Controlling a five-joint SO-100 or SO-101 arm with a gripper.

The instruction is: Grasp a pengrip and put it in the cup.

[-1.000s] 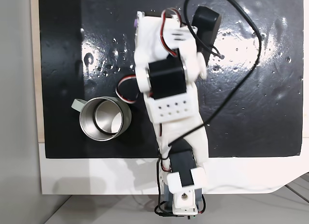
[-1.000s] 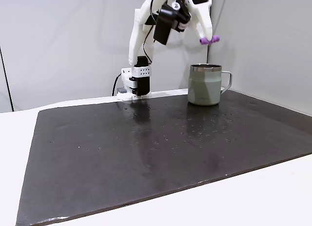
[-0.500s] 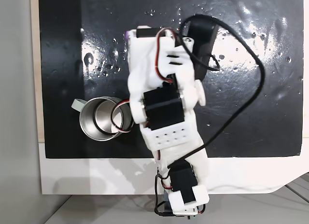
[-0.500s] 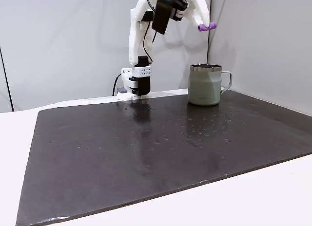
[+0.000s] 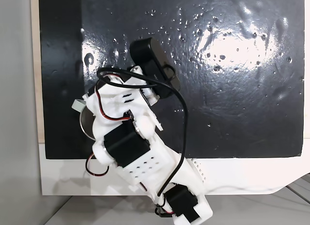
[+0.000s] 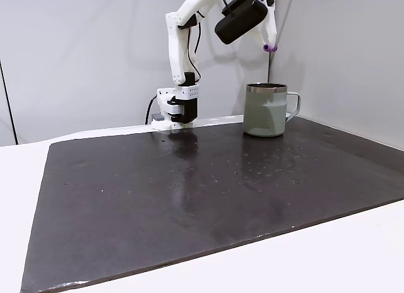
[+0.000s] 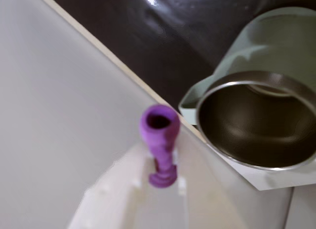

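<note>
My gripper is shut on the purple ribbed pengrip, held high above the grey-green cup in a fixed view. The wrist view shows the pengrip end-on between the white fingers. There it sits just left of the cup's steel mouth, near the handle. From above in a fixed view, my arm covers most of the cup; its handle and a bit of rim peek out at the left.
The cup stands on a glossy black mat near the far right corner, close to the arm's base. A grey wall rises right behind the cup. The mat's left edge lies close to the cup seen from above.
The arm has swung left in the view from above and now covers the cup. The pengrip stayed in the gripper and moved over the cup at about the same height.
</note>
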